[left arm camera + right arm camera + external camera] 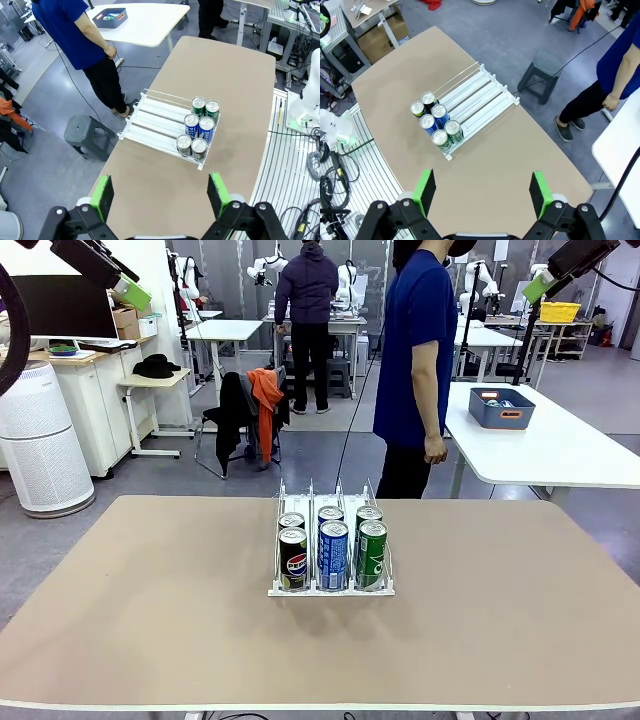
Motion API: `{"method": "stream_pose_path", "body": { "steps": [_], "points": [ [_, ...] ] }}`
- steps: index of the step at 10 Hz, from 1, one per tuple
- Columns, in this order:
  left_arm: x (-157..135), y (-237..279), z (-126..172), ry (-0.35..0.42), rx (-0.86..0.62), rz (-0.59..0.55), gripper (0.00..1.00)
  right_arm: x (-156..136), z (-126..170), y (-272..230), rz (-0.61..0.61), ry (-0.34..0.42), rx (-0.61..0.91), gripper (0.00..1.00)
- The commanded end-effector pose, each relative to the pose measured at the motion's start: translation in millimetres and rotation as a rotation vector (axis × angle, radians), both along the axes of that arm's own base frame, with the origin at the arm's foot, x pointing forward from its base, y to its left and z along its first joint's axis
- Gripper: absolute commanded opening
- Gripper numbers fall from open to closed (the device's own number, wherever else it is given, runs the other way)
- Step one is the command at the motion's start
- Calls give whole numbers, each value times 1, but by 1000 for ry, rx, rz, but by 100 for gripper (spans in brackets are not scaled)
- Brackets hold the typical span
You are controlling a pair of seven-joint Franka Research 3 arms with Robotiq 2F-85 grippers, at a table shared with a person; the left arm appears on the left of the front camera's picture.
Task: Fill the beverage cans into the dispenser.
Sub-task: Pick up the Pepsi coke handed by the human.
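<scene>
The clear dispenser (296,495) stands at the middle of the tan table (150,610). Several beverage cans stand upright at its front end, two per lane: black (293,560) in the left lane, blue (333,554) in the middle, green (372,552) on the right. My left gripper (130,290) hangs open high at the upper left, and my right gripper (540,285) open high at the upper right. Each wrist view looks down on the rack: dispenser (150,120) with cans (199,126) beyond the left gripper (160,179), dispenser (480,97) with cans (434,122) beyond the right gripper (481,175). Nothing is between either pair of fingers.
A person in a blue shirt (415,360) stands at the table's far side, arm hanging. Behind stands a white table (560,450) with a blue-grey bin (501,408). A grey stool (87,135) stands on the floor off the far edge.
</scene>
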State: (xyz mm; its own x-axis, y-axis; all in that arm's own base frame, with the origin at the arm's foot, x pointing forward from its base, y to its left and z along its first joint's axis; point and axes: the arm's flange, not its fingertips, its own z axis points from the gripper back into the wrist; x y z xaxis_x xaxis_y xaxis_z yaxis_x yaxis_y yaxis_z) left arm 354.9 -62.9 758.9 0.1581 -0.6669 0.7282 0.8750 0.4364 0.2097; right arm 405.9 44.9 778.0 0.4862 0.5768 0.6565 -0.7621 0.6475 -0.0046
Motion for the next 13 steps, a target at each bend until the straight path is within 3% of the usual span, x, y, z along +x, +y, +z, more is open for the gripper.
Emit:
{"method": "stream_pose_path", "body": {
  "steps": [1,4,5,13],
  "points": [
    [-1,1,0,-3,8,3,100,-3,3,2,-9,-47,-24,100],
    [-1,1,0,-3,8,3,100,-2,13,1,-54,-83,28,100],
    [-1,1,0,-3,8,3,100,-1,10,2,-14,-49,4,100],
    [-1,1,0,-3,8,3,100,-1,10,2,-14,-49,4,100]
  ]
}}
